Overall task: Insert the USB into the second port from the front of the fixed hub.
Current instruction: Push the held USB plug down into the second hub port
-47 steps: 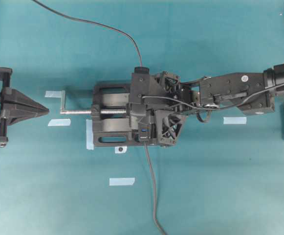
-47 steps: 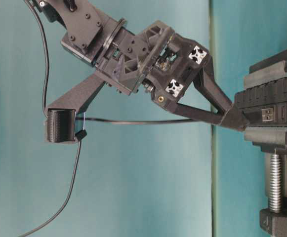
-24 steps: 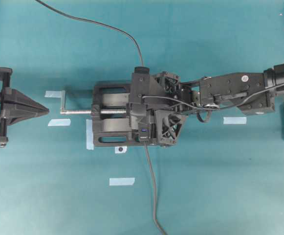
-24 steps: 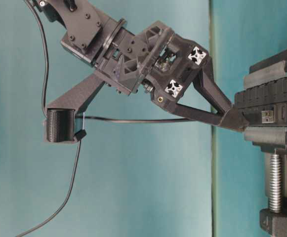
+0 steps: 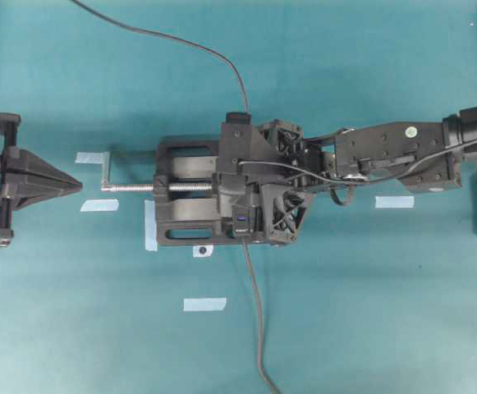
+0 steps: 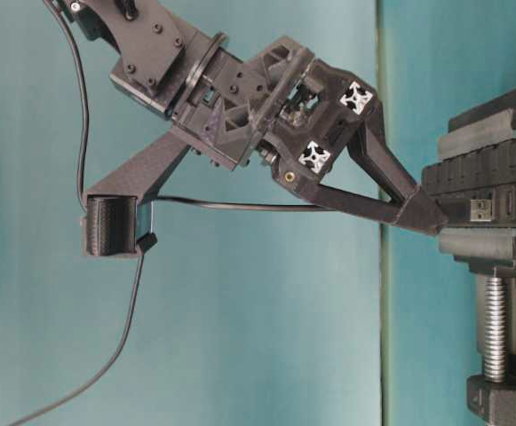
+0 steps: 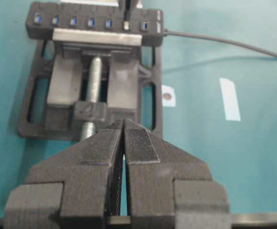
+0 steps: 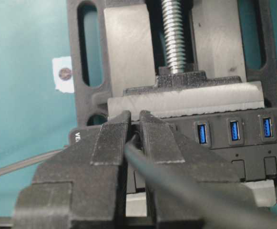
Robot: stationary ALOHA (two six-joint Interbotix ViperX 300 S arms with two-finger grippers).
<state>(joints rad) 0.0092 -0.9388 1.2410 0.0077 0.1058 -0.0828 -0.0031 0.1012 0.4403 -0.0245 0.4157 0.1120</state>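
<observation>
**Plug at the second slot, pressing in by small degrees**

On the left, the left gripper is parked well apart from the black vise. Its jaws are clenched on nothing and it has not stirred.

In the middle, the fixed hub sits clamped in the vise. The right gripper reaches in from the right, its jaws grasping the USB at the near end of the hub.

Over the last second very little has shifted. From above, we see less of the blue slot beside the jaws than before. At table level, the USB's cable behind the jaws still runs nearly straight. We read this as the wrist tipping to work the plug down, so the insertion is under way and not yet confirmed.

The views tell us different things:
- **Overhead:** it hides the plug under the gripper body.
- **Left wrist:** it alone lets us count, with five blue slots to the left of the upright plug and one to its right. We judge this to be the correct port.
- **Right wrist:** it shows the pads pinched either side of the cable's root, with three free slots to the right. How deep the plug sits we cannot tell from here.
- **Table level:** it shows the fingertips touching the hub's top edge.
</observation>
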